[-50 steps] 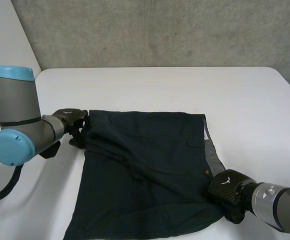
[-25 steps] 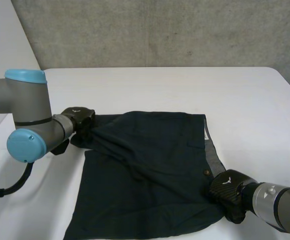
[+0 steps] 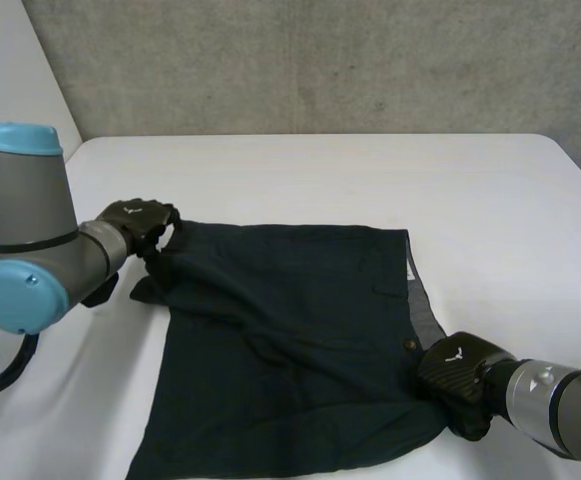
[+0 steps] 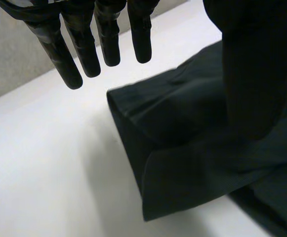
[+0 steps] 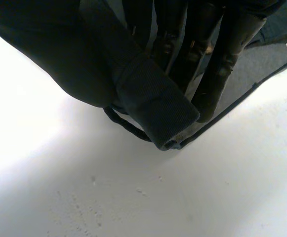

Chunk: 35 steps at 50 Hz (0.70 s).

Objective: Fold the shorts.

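Dark shorts [image 3: 300, 340] lie spread flat on the white table [image 3: 320, 170], waistband toward my right arm. My left hand [image 3: 135, 222] hovers at the far left corner of the shorts, at a leg hem. In the left wrist view its fingers [image 4: 86, 44] hang straight and open above the table, beside the rumpled hem [image 4: 183, 158]. My right hand [image 3: 453, 372] sits at the near right corner, on the waistband. In its wrist view the thumb [image 5: 49, 54] and fingers [image 5: 222, 69] pinch a fold of the waistband [image 5: 155, 106].
A grey concrete wall [image 3: 320, 60] stands behind the table's far edge. Bare white table surrounds the shorts, widest on the far side and to the right. My left arm [image 3: 30, 260] lies along the left edge.
My left hand tugged the hem corner rightward, then drew back to the left and opened, letting the cloth drop onto the table. The right hand kept its grip in place.
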Motion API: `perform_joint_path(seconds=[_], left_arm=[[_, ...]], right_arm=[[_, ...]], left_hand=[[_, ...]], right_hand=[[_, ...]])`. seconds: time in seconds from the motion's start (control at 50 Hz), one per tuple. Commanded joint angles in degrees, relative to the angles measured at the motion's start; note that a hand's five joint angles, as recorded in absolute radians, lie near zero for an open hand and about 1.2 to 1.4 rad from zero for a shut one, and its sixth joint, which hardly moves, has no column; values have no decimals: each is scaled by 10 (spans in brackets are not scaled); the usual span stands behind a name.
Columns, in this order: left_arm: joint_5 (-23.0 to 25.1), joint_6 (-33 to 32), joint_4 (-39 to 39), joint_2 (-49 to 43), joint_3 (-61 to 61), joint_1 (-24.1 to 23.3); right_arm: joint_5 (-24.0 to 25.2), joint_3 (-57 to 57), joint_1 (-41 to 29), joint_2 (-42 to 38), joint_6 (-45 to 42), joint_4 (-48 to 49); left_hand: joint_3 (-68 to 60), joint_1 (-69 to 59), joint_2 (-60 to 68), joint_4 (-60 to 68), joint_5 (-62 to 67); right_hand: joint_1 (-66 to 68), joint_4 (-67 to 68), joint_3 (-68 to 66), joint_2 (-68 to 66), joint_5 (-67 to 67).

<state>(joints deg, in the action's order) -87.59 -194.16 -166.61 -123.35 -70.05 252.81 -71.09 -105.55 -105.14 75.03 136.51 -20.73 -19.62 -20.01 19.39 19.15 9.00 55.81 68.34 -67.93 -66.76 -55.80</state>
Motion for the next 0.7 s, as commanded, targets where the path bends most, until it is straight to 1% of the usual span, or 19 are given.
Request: perform_joint_path(seconds=[0.02, 0.04, 0.06, 0.08, 0.12, 0.16, 0.18, 0.22, 0.26, 0.32, 0.42, 0.48, 0.54, 0.64, 0.7], left_arm=[[2, 4, 7, 131, -102, 0], [3, 6, 7, 173, -145, -1], [3, 6, 7, 189, -162, -3], [4, 7, 6, 229, -208, -7], [4, 8, 6, 259, -249, -10], [4, 8, 6, 301, -312, -28], [4, 9, 5, 319, -349, -47], [1, 9, 3, 331, -382, -67], [-2, 10, 1, 331, -423, -97], [-7, 16, 1, 323, -454, -126], [-21, 50, -1, 308, -468, -159], [-31, 76, -5, 302, -468, -174], [-36, 85, -20, 293, -469, -174], [-57, 85, -59, 269, -469, -181], [-72, 85, -70, 262, -467, -187]], right_arm=[[10, 27, -3, 2, 31, 1], [13, 38, -3, 1, 63, 1], [15, 44, -3, 1, 76, 1], [22, 54, -2, -1, 107, 1], [28, 63, -1, -3, 135, 1], [43, 72, 1, -5, 171, 3], [51, 75, 2, -6, 187, 9], [61, 75, 3, -6, 201, 17], [68, 72, 2, -7, 215, 33], [68, 69, 2, -7, 227, 52], [65, 67, 2, -7, 251, 75], [65, 65, 2, -7, 273, 86], [65, 63, 3, -7, 285, 93], [65, 54, 2, -6, 296, 108], [65, 52, 3, -6, 298, 111]], left_hand=[[-54, -50, 56, 59, 60], [-72, -68, 75, 77, 78], [-81, -77, 83, 86, 87], [-96, -92, 98, 101, 102], [-99, -95, 102, 104, 106], [-99, -95, 102, 104, 106], [-99, -95, 102, 104, 106], [-99, -95, 102, 104, 106], [-94, -90, 97, 99, 101], [-89, -85, 92, 94, 95], [-86, -82, 88, 91, 92], [-84, -80, 87, 89, 90], [-84, -80, 87, 89, 90], [-86, -82, 88, 91, 92], [-89, -85, 92, 94, 95]], right_hand=[[242, 117, -121, -132, -142], [242, 117, -121, -132, -142], [242, 117, -121, -132, -142], [242, 117, -121, -132, -142], [242, 117, -121, -132, -142], [242, 117, -121, -132, -142], [242, 117, -121, -132, -142], [242, 117, -121, -132, -142], [242, 117, -121, -132, -142], [242, 117, -121, -132, -142], [242, 117, -121, -132, -142], [242, 117, -121, -132, -142], [242, 117, -121, -132, -142], [242, 117, -121, -132, -142], [242, 117, -121, -132, -142]])
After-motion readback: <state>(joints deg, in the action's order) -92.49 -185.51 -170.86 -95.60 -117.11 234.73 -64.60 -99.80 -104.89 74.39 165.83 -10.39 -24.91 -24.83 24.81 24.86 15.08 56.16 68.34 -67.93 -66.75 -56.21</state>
